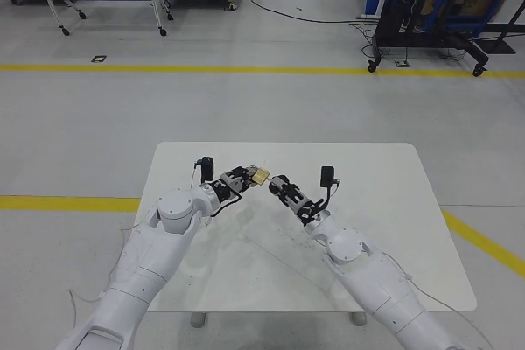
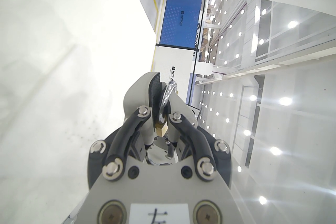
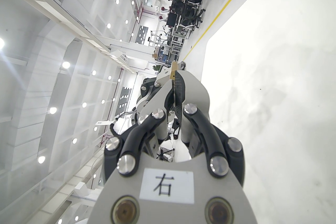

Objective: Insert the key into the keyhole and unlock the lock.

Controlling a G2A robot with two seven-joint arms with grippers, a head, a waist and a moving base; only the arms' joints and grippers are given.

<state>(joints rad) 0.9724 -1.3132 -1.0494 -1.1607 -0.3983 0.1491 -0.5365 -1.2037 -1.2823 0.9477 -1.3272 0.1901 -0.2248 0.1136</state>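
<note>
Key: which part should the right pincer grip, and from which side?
Grip the flat head, pads on its two broad faces, from the rear, leaving the blade free ahead. The key is thin and flat, seen edge-on in the right pincer.

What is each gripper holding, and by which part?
Left gripper clamps the padlock at its shackle end; right gripper pinches the key, grip point hidden between the pads.

Left pincer [image 2: 165, 89] hides little of the lock [image 2: 160, 128]
</note>
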